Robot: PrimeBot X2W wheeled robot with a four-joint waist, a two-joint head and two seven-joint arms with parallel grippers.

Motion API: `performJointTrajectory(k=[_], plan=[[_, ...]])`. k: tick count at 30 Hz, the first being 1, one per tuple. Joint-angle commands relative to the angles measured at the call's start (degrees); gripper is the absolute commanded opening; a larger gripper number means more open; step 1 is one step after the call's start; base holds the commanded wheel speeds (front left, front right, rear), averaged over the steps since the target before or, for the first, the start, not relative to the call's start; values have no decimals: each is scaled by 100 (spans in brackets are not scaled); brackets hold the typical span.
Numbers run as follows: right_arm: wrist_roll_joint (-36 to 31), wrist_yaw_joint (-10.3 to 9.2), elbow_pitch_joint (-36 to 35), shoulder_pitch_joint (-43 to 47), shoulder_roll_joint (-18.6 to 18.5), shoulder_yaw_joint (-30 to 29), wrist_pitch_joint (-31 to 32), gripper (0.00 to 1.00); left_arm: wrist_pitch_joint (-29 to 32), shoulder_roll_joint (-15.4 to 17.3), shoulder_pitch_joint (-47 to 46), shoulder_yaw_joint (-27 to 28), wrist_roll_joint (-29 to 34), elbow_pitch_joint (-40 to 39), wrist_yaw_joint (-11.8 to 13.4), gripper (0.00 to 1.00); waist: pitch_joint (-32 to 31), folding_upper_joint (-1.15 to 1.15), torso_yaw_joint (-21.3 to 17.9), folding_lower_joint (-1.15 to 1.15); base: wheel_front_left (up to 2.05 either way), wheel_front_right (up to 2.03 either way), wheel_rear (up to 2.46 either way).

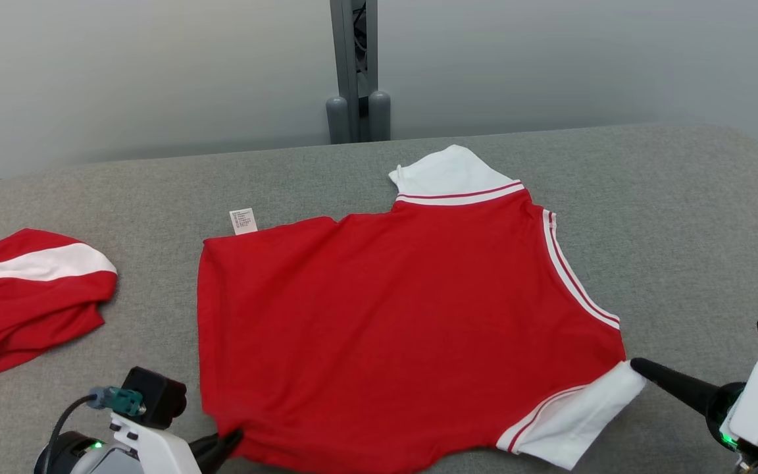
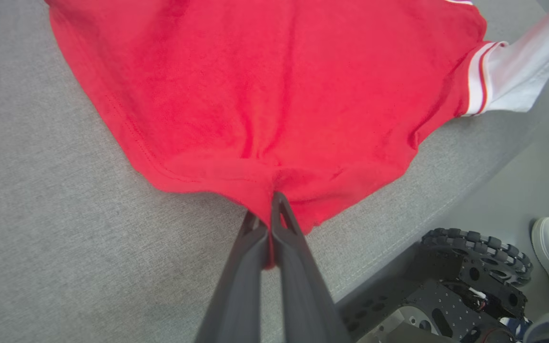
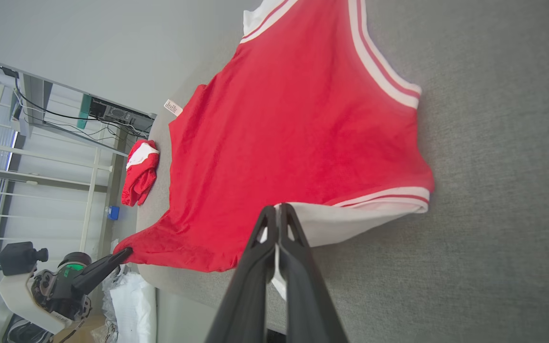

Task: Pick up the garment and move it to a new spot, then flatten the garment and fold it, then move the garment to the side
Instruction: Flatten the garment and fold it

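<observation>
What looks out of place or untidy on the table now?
The red shirt lies mostly flat, but its white care label sticks out past the far left edge. A second red garment lies crumpled at the left end of the table.

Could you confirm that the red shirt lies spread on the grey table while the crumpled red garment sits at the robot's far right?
Not quite: the crumpled red garment sits at the robot's far left, as the head view shows. The red shirt does lie spread on the grey table.
</observation>
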Motion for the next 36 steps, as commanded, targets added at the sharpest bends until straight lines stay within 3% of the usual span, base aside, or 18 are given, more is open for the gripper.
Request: performJointTrajectory(k=[1, 12, 24, 36], plan=[[-42, 3, -36, -83, 17, -52, -5, 0, -2, -6, -130, 53, -23, 28, 33, 0, 36, 0, 15, 0, 0, 0, 0], [-419, 3, 189, -719, 252, -351, -293, 0, -103, -418, -275, 383, -569, 338, 240, 0, 299, 0, 65, 0, 0, 0, 0], [-706, 3, 722, -1041, 149, -385, -768, 0, -352, -803, -408, 634, -877, 808, 373, 0, 434, 0, 113, 0, 0, 0, 0], [-820, 3, 1271, -1382, 5, -239, -1398, 0, -331, -814, -601, 587, -802, 1061, 346, 0, 610, 0, 192, 0, 0, 0, 0]])
